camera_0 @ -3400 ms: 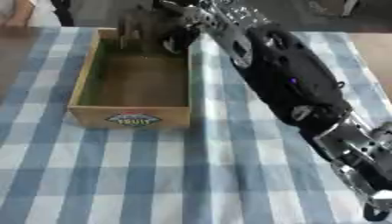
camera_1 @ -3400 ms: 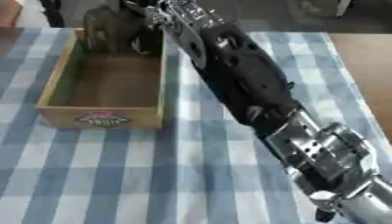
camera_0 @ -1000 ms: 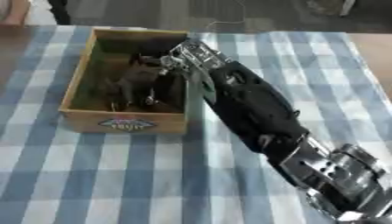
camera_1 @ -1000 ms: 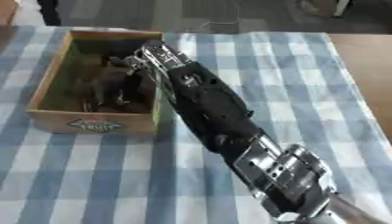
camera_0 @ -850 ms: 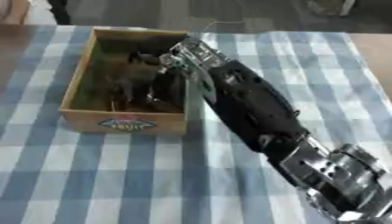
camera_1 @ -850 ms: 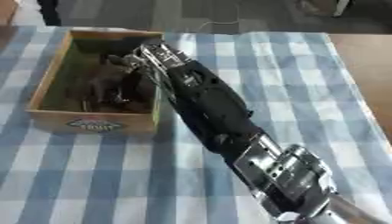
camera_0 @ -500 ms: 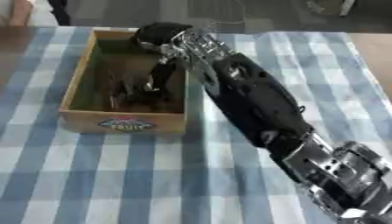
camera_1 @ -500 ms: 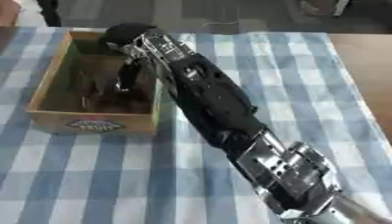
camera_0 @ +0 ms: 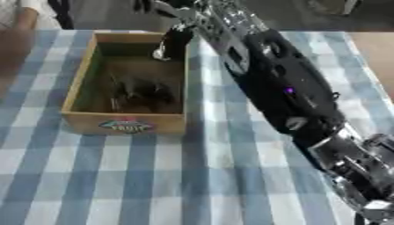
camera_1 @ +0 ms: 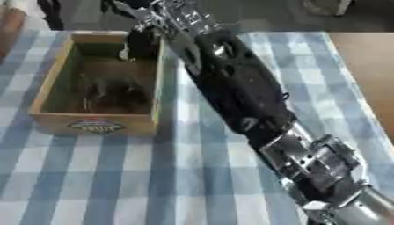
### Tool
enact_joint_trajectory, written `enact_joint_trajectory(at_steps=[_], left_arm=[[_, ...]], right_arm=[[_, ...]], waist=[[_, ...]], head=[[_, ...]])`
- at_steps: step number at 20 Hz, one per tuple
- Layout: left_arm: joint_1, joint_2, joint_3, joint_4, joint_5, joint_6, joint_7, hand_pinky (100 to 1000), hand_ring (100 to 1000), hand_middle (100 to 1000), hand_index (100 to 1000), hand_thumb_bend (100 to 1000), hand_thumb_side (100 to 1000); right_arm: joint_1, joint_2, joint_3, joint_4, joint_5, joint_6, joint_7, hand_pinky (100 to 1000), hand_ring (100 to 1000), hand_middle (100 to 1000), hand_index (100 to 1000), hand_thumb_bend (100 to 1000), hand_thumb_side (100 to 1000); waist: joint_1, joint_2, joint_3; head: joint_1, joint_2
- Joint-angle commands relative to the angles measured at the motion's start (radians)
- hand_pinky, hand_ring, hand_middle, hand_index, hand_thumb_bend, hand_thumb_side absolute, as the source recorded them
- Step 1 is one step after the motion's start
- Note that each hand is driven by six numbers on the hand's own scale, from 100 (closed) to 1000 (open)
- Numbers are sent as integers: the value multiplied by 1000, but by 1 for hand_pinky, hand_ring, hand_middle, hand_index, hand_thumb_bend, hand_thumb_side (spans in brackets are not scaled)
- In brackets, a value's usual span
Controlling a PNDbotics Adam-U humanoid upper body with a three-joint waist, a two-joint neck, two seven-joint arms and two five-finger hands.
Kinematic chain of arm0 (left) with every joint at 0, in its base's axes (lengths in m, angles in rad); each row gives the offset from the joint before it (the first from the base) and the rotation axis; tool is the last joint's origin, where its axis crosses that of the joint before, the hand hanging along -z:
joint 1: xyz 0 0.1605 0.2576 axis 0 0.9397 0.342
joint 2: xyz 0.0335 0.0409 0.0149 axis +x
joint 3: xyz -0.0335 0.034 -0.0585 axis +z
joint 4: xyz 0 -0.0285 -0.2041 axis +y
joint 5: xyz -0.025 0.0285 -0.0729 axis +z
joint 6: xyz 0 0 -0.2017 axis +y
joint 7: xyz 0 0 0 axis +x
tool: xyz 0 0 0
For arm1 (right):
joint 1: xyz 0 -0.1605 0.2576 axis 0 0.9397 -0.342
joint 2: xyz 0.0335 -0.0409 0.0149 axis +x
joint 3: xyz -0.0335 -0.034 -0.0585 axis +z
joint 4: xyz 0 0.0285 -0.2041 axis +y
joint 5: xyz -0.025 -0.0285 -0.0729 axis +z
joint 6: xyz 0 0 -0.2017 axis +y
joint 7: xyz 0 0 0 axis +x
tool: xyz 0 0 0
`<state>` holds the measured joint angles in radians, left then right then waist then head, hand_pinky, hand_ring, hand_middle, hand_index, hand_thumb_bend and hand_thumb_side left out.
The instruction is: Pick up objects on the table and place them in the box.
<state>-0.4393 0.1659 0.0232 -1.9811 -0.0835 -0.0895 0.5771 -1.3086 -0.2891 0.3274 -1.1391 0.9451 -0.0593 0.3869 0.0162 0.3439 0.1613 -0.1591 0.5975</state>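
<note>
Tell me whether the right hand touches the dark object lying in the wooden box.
Apart: the left eye view shows the right hand raised past the box's far end, the dark object on its floor.

Table [camera_0: 154,176], blue-and-white checked cloth; one wooden box on it.

Cloth [camera_0: 208,184]: broad pale-blue and white checks, covering the surface across the near and middle area; a bare brown strip shows at the right edge. Box [camera_0: 85,79]: open-topped, light wood, printed diamond-shaped label on its near wall, standing on the cloth directly below and nearer than the fingers of the right hand [camera_0: 165,9]. Dark object [camera_0: 142,90] lying inside, too blurred to identify.
</note>
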Motion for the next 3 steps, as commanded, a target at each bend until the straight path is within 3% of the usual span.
enact_joint_trajectory(at_steps=[1, 3], left_arm=[[-7, 6, 8, -19, -7, 0, 5, 781, 834, 786, 673, 100, 617], [-9, 7, 9, -19, -9, 0, 6, 781, 834, 785, 674, 100, 617]], right_arm=[[11, -66, -2, -124, -95, 49, -64, 758, 824, 696, 837, 451, 448], [49, -96, -9, -208, -160, 93, -117, 744, 811, 675, 824, 454, 497]], waist=[[8, -31, -4], [14, -34, -8]], head=[[9, 10], [12, 12]])
